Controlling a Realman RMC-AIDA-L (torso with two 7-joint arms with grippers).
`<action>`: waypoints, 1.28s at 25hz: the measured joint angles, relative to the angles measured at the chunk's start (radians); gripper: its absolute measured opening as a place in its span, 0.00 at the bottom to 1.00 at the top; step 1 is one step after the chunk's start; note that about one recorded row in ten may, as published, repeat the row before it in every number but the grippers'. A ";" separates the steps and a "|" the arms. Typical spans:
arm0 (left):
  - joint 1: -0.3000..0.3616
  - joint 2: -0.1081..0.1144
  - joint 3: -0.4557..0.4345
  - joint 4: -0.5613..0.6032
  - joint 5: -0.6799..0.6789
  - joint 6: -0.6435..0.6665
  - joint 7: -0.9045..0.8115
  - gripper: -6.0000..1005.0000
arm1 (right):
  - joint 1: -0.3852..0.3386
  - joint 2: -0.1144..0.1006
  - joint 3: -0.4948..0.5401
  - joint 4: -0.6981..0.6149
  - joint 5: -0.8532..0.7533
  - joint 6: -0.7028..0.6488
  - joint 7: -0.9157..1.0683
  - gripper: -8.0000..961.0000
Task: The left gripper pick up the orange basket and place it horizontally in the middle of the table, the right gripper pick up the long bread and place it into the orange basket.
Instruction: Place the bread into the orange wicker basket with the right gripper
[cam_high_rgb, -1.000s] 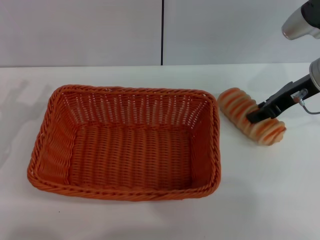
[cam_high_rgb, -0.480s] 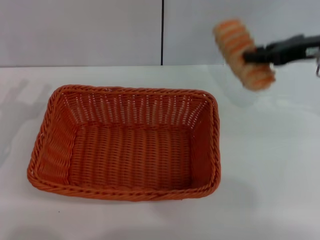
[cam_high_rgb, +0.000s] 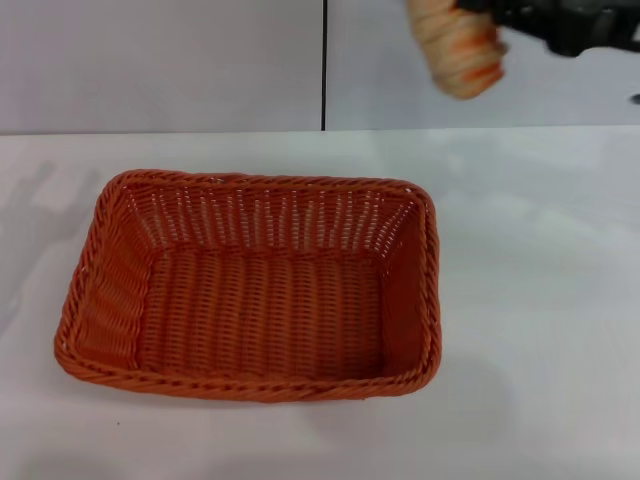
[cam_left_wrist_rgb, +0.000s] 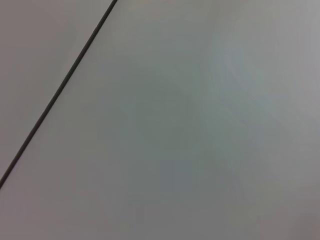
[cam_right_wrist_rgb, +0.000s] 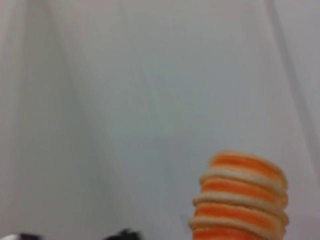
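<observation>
Head view looks down over the plain white flat tabletop (cam_high_rgb: 540, 330); both wrist views face bare wall (the right close behind the striped cream-and-orange loaf (cam_right_wrist_rgb: 241, 197), shared overhead).

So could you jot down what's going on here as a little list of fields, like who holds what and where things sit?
holder: right gripper, at the top right of the head view, fingers shut on the bread
held item: long bread, up in the air, clear of the table
basket: orange basket, long side across, sitting on the table
basket contents: nothing inside
surface: table
other arm: left gripper not in any view
step pending: bread not yet over or in the basket
</observation>
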 joint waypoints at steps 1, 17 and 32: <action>0.000 0.000 0.000 -0.001 0.000 0.000 0.000 0.78 | 0.032 0.001 -0.036 0.033 0.001 -0.022 -0.006 0.26; -0.004 -0.001 0.000 -0.009 0.000 -0.003 -0.001 0.78 | 0.185 0.014 -0.303 0.201 -0.108 0.025 -0.025 0.19; -0.011 -0.001 0.004 -0.020 0.000 0.002 -0.001 0.78 | 0.143 0.013 -0.287 0.196 -0.104 0.010 -0.024 0.61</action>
